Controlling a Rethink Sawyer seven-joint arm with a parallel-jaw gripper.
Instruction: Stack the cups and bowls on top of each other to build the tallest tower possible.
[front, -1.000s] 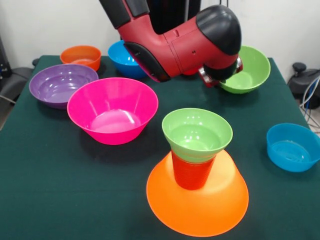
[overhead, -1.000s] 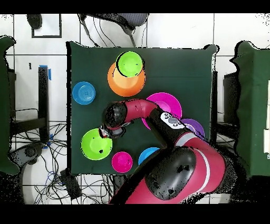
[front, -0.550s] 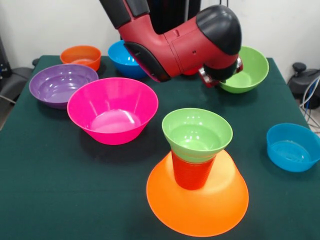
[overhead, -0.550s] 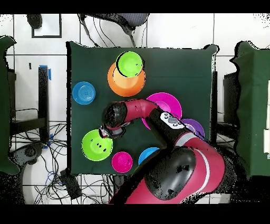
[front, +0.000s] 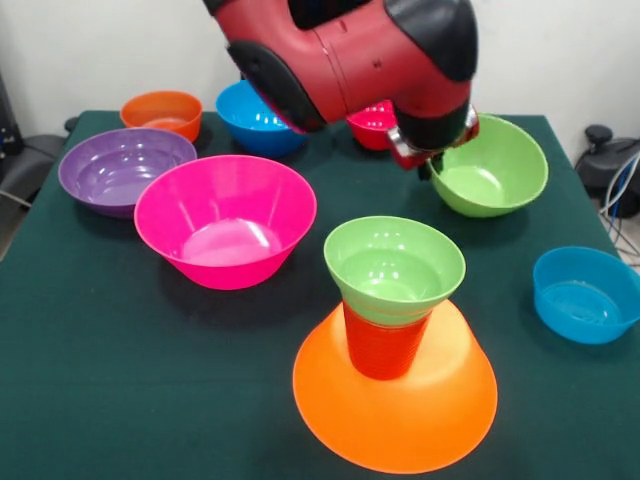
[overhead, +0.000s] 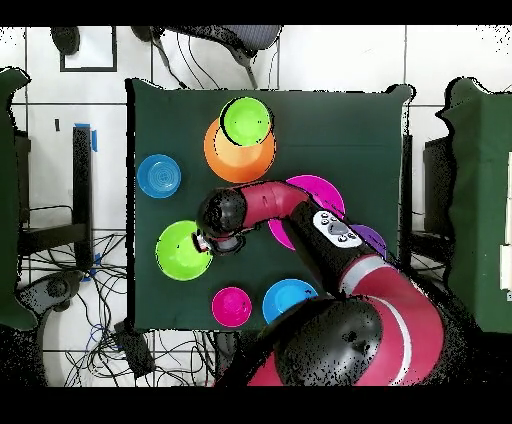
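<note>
The bench (front: 120, 380) filled the frame. At lower centre the tower (front: 392, 340) stood: big orange bowl (front: 400, 410) rim down, red cup (front: 384, 345) on it, small green bowl (front: 395, 268) on top. At upper right, the pincer (front: 425, 160) met the large green bowl's (front: 495, 170) rim; its grip, impossible to tell.

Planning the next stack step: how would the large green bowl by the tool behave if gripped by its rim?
The large green bowl looks thin and glossy, so probably light, slippery. Wide and shallow, it would likely tilt from a one-sided rim grip by the tool.
</note>
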